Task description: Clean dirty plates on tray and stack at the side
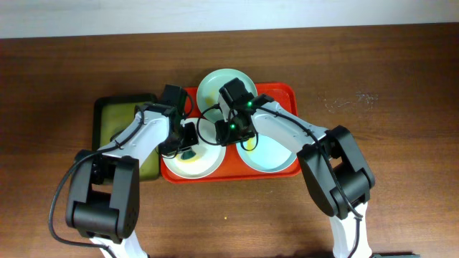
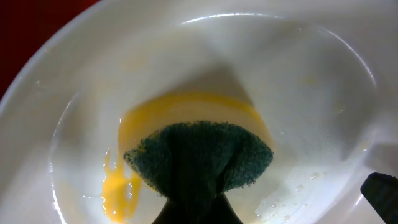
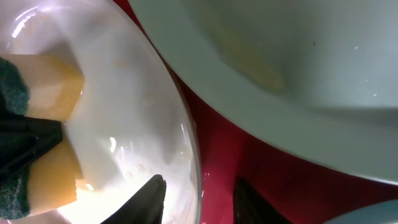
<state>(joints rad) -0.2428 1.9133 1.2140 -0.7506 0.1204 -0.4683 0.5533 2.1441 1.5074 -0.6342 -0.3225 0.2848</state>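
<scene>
The red tray point(image 1: 283, 93) holds three plates: mint green point(image 1: 215, 84) at the back, white point(image 1: 204, 166) at front left, pale blue-white point(image 1: 272, 159) at front right. My left gripper point(image 1: 185, 142) is shut on a yellow sponge with a green pad point(image 2: 199, 155) and presses it on the white plate point(image 2: 298, 81), beside a yellow smear point(image 2: 118, 193). My right gripper point(image 3: 199, 180) is open and straddles the white plate's rim point(image 3: 186, 130), one finger inside the plate, one over the tray point(image 3: 217, 143). The mint plate point(image 3: 298, 56) lies just beyond.
A smaller black-rimmed olive-green tray point(image 1: 118, 115) sits left of the red tray, partly under my left arm. The brown wooden table point(image 1: 387, 79) extends on all sides. A dark finger of the right gripper point(image 2: 382, 190) shows at the white plate's edge.
</scene>
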